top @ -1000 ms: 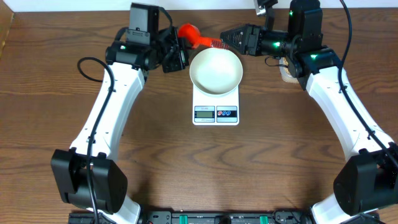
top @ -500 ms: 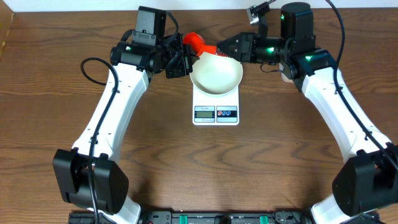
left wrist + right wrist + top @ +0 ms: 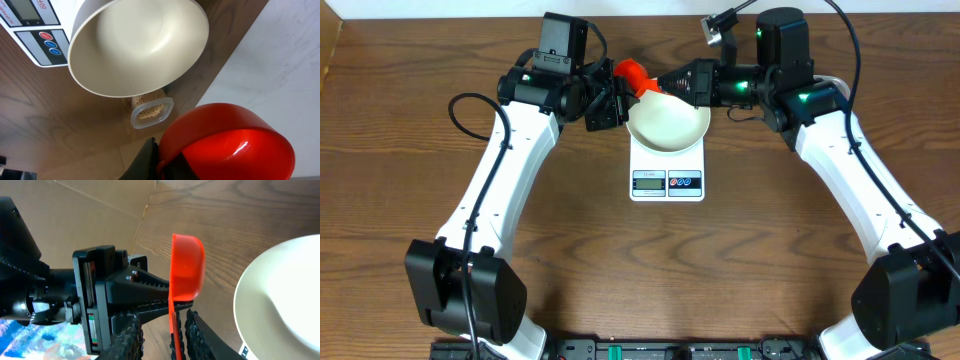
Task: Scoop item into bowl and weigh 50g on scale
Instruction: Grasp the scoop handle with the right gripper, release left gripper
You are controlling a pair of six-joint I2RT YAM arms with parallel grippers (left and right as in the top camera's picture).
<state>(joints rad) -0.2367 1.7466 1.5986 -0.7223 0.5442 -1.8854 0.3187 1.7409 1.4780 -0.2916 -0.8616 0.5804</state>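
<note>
The white bowl (image 3: 667, 115) sits on the scale (image 3: 667, 182) at the table's middle back and looks empty (image 3: 142, 42). Just behind its left rim hangs a red scoop (image 3: 632, 74), with my left gripper (image 3: 610, 98) shut on it. In the left wrist view the scoop's cup (image 3: 225, 145) presses against one finger (image 3: 147, 160). My right gripper (image 3: 668, 83) has come in from the right. Its jaws (image 3: 162, 319) straddle the scoop's thin handle (image 3: 173, 325), which lies by the right finger with a gap on the left. The beans (image 3: 150, 100) fill a clear tub to the right of the bowl.
The clear tub (image 3: 152, 117) stands on the table to the right of the bowl, under my right arm. The scale's display and buttons (image 3: 667, 181) face the front. Both arms crowd the back of the table round the bowl.
My right gripper has moved left to the scoop's handle and narrowed its jaws around it. The left gripper with the scoop shifted slightly toward the front, to the bowl's rim.
</note>
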